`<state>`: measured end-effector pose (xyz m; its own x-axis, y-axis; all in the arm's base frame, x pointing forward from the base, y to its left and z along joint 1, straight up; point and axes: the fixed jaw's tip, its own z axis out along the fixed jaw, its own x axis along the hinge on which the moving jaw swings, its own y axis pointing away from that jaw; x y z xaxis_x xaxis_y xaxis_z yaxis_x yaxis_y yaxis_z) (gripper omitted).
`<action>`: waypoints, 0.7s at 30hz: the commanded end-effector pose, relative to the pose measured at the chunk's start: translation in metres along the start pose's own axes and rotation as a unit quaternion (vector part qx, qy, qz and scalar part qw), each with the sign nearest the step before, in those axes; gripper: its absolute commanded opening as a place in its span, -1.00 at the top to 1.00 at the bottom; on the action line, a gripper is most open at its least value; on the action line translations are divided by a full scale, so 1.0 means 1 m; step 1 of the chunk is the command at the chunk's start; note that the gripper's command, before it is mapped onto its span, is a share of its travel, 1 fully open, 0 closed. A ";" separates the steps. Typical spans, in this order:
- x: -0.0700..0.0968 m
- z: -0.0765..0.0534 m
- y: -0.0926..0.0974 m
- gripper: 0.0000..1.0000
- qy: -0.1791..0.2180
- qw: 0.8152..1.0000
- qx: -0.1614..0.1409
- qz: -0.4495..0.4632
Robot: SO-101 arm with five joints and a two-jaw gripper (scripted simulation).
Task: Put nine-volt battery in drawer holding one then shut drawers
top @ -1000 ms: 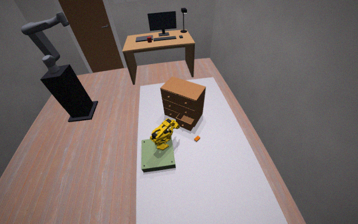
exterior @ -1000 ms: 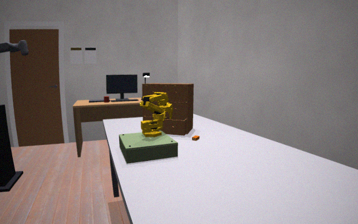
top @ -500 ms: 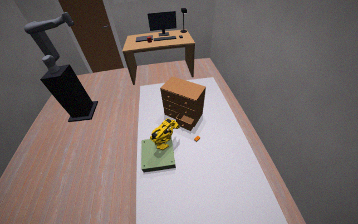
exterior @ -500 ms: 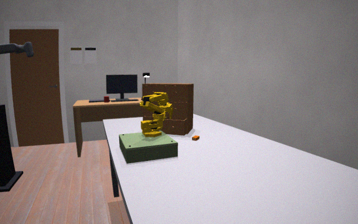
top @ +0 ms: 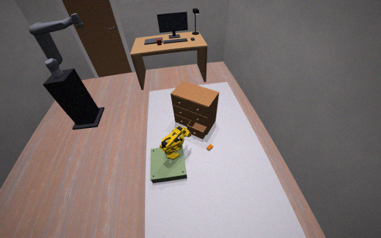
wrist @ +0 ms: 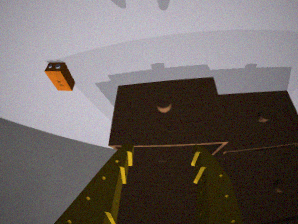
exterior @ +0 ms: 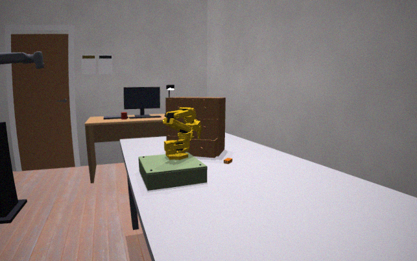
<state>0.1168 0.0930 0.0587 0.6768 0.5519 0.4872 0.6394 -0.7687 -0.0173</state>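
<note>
The orange nine-volt battery (top: pixel 210 147) lies on the white table, to the front right of the chest of drawers (top: pixel 195 105); it also shows in the exterior view (exterior: pixel 227 160) and at the left of the wrist view (wrist: pixel 60 75). The chest's bottom right drawer (top: pixel 198 128) is pulled partly out; I cannot make out anything inside it. The other drawers look shut. My yellow arm is folded back over its base. My gripper (top: pixel 186 132) hangs just in front of the pulled-out drawer, facing its front and handle (wrist: pixel 164 107). The fingers stand slightly apart with nothing between them.
My arm stands on a green base block (top: pixel 167 166) near the table's left edge. A grey robot arm on a black pedestal (top: pixel 71 97) stands on the floor to the left. A desk with a monitor (top: pixel 169 44) stands behind the table.
</note>
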 end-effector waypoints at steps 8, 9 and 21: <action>0.001 -0.002 -0.001 0.57 0.006 0.998 0.002 0.064; 0.001 -0.002 -0.001 0.57 0.006 0.997 0.002 0.077; -0.001 -0.002 0.000 0.57 0.006 0.979 0.000 0.201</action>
<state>0.1147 0.0918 0.0574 0.8557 0.2530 0.4515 0.3668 -0.9119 -0.1842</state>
